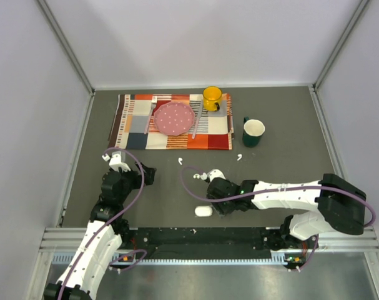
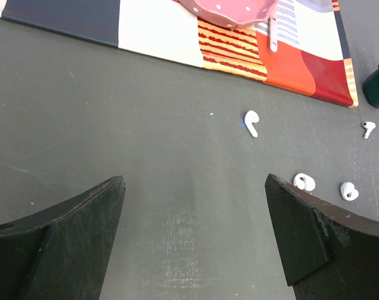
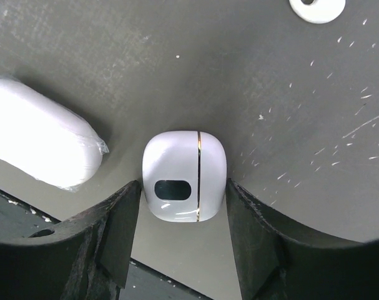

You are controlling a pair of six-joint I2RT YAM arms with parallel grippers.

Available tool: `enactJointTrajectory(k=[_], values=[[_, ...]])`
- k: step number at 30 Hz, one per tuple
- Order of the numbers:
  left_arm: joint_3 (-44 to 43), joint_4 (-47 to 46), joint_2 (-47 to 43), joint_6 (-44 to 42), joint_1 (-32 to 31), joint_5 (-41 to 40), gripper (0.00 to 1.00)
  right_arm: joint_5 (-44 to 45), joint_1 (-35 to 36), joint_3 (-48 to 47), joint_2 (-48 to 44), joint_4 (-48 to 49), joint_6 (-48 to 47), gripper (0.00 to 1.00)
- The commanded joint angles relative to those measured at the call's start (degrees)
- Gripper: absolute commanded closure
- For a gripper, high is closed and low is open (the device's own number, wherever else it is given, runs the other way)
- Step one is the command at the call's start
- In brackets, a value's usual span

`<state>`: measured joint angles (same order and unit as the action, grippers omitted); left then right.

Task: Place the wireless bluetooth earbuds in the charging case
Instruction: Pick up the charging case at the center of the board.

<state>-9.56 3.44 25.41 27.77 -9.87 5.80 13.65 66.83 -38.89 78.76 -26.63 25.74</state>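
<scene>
A small white charging case (image 3: 183,176) with a gold seam and a dark oval window lies on the dark table. My right gripper (image 3: 183,182) has its jaws against both sides of it. In the top view that gripper (image 1: 209,187) hides the case. One earbud (image 3: 317,6) lies just beyond the case. Several tiny white earbuds lie loose on the table: one (image 2: 251,123) near the placemat, one (image 2: 368,129) further right, and two (image 2: 303,182) (image 2: 348,190) close together. My left gripper (image 2: 195,181) hangs wide open over bare table, holding nothing.
A second white oblong case (image 3: 42,140) in clear wrap lies beside the gripped one, near the table's front edge (image 1: 203,211). At the back, a patchwork placemat (image 1: 133,122) carries a pink plate (image 1: 174,118) and a yellow mug (image 1: 212,97). A dark green mug (image 1: 253,132) stands right of it.
</scene>
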Motion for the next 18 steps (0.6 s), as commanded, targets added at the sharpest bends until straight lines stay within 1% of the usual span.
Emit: enactJointTrajectory(k=[1,10,11,13,15,16,18], values=[[0.5,-2.7,-0.1,-0.2,-0.1,0.6,0.01,1.3,-0.5,-1.0,1.2,0.8,0.4,0.44],[0.5,-2.7,-0.2,-0.2,-0.1,0.5,0.01,1.4,-0.5,-0.2,1.7,2.6,0.3,0.45],[0.5,-2.7,-0.2,-0.3,-0.1,0.6,0.01,1.3,-0.5,-0.1,1.8,2.8,0.3,0.49],[0.5,-2.7,-0.3,-0.3,-0.2,0.6,0.01,1.0,-0.5,0.0,1.8,2.8,0.3,0.54],[0.5,-2.7,-0.3,-0.3,-0.2,0.6,0.01,1.3,-0.4,0.1,1.2,2.8,0.3,0.63],[0.6,-2.7,-0.4,-0.3,-0.1,0.6,0.01,1.5,-0.5,0.2,0.8,2.8,0.3,0.69],[0.5,-2.7,-0.5,-0.4,-0.1,0.8,0.01,2.1,-0.4,0.4,-1.4,2.6,0.0,0.69]])
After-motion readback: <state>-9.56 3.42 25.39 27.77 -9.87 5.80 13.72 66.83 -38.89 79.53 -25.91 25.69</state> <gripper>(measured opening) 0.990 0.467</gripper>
